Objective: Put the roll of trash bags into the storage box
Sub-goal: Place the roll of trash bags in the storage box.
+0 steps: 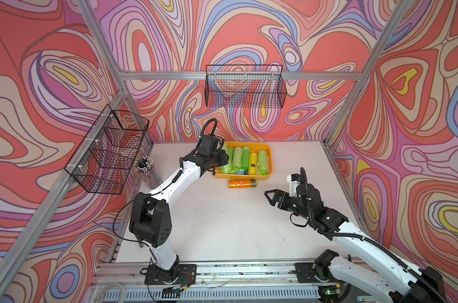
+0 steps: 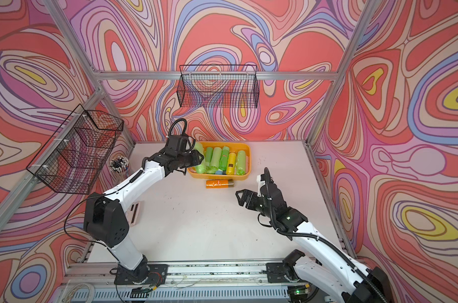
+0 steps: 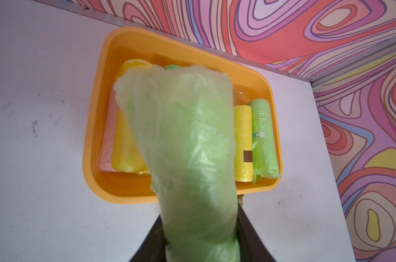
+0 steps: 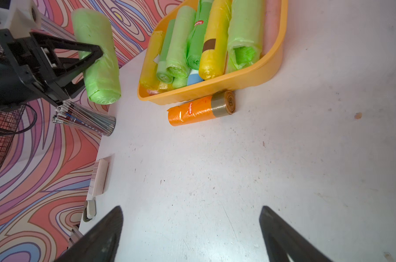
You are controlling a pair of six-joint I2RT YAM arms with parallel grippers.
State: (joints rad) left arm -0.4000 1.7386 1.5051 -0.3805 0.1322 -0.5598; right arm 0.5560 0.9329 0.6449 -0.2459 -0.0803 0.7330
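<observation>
One green roll of trash bags (image 3: 188, 147) pinched in the left tool (image 4: 95, 56)
Left arm's stretched out over the storage box (image 3: 95, 140); right tool (image 4: 191, 211) spread wide, well above the bench (image 4: 215, 170).

lighting is bright, even and diffuse; shadows on the table (image 1: 222, 223) are faint. the green roll (image 3: 192, 147) in the left gripper (image 3: 200, 240) renders soft and out of focus; a small glare spot marks the orange roll (image 4: 192, 112) ahead of the right gripper (image 4: 191, 207).

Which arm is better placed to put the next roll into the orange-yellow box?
Left. The left gripper is shut on a green roll close to the storage box; the right gripper is open, empty and farther away.
</observation>
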